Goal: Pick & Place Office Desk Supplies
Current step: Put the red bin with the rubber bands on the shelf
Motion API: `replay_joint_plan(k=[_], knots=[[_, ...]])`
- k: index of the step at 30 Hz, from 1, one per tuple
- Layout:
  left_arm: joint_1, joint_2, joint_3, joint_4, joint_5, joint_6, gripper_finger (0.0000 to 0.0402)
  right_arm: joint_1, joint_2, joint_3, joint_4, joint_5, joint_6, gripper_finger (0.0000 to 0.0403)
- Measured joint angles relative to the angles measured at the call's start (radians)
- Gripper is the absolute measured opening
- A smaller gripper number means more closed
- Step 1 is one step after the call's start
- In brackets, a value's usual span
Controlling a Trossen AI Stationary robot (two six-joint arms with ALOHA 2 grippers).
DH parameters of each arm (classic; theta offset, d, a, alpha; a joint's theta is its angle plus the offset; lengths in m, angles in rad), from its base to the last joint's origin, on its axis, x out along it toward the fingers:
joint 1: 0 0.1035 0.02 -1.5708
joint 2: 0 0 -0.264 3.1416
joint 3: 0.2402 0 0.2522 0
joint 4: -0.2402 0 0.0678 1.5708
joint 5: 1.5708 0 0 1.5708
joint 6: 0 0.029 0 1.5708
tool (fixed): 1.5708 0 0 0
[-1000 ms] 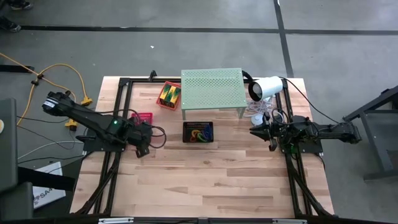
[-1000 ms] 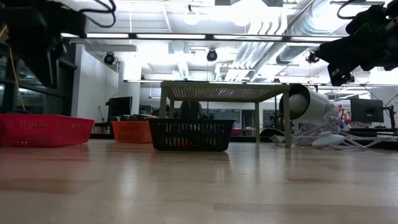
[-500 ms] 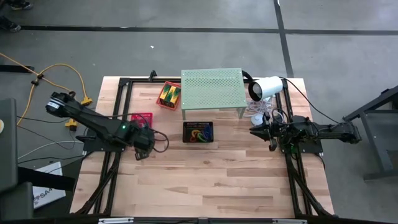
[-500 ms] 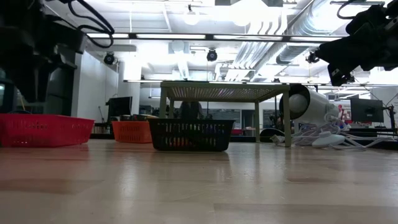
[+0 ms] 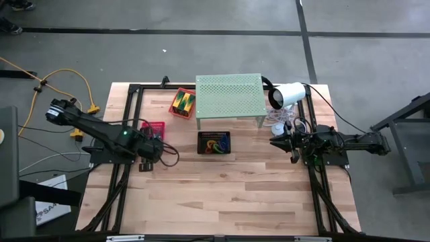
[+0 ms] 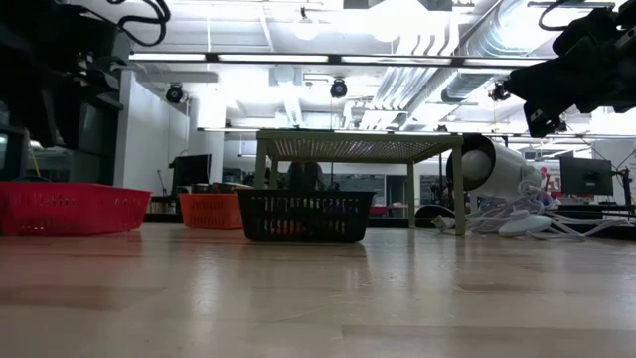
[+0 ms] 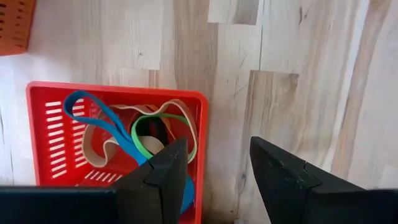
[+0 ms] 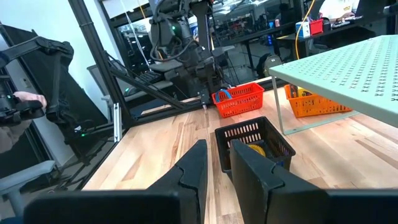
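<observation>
A red basket (image 7: pixel 118 93) holds blue (image 7: pixel 93 115), green (image 7: pixel 163 118) and tan (image 7: pixel 99 140) bands. My left gripper (image 7: pixel 217 142) points down over its near side, open, one finger above the basket and the other above bare table; it holds nothing. In the high view it (image 5: pixel 148 158) stands just near of the red basket (image 5: pixel 154 126). A black basket (image 5: pixel 213 142) holds coloured loops. An orange basket (image 5: pixel 182 103) holds yellow-and-green wedges. My right gripper (image 8: pixel 219 146) waits level at the table's right (image 5: pixel 274 141), a narrow gap between its fingers, nothing in it.
A pale-green perforated shelf (image 5: pixel 228 97) stands on legs at the far middle, the orange basket left of it. A white lamp-like cylinder (image 5: pixel 287 94) with cables lies at the far right. Bare wood lies across the near half (image 5: pixel 222 195). A person's hand (image 8: pixel 25 99) shows beyond the table.
My left gripper has rolled about its own pointing line while staying above the near side of the red basket. The baskets and their contents have not moved.
</observation>
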Motion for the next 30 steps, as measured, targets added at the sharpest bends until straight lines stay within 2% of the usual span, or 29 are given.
replay_joint_plan(k=[6, 18, 30], knots=[[0.02, 0.004, 0.0, 0.0, -0.006, -0.015, 0.0166, 0.0, 0.0, 0.0, 0.0, 0.0, 0.0, 0.0058], [0.107, 0.141, 0.0, 0.034, 0.048, -0.03, 0.0166, 0.0, 0.0, 0.0, 0.0, 0.0, 0.0, 0.0058], [0.114, 0.242, 0.0, 0.066, 0.053, -0.03, 0.0166, 0.0, 0.0, 0.0, 0.0, 0.0, 0.0, 0.0058]])
